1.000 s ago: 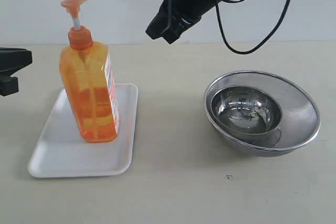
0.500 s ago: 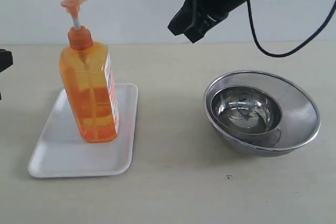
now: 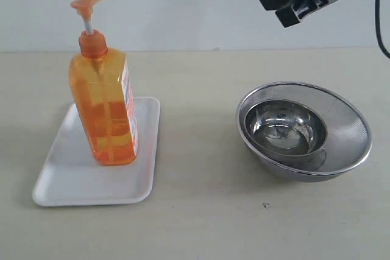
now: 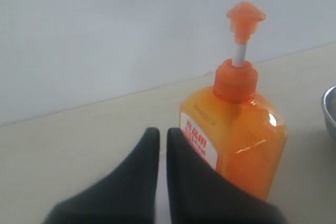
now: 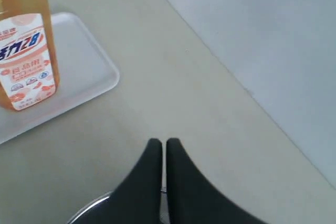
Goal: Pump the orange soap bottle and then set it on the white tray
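Beige counter [image 3: 201,223], pale wall [image 3: 183,4]. 1 soap bottle [image 3: 105,108] on 1 tray [image 3: 73,181], 2 bowls [image 3: 344,120]. Left tool [image 4: 158,132] & right tool [image 5: 160,142] closed, empty.

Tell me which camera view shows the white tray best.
The exterior view: nearly the whole white tray shows, rim included, with the orange soap bottle standing on it. The right wrist view catches only one end of the white tray, beside the bottle's label. The left wrist view shows hardly any of it.
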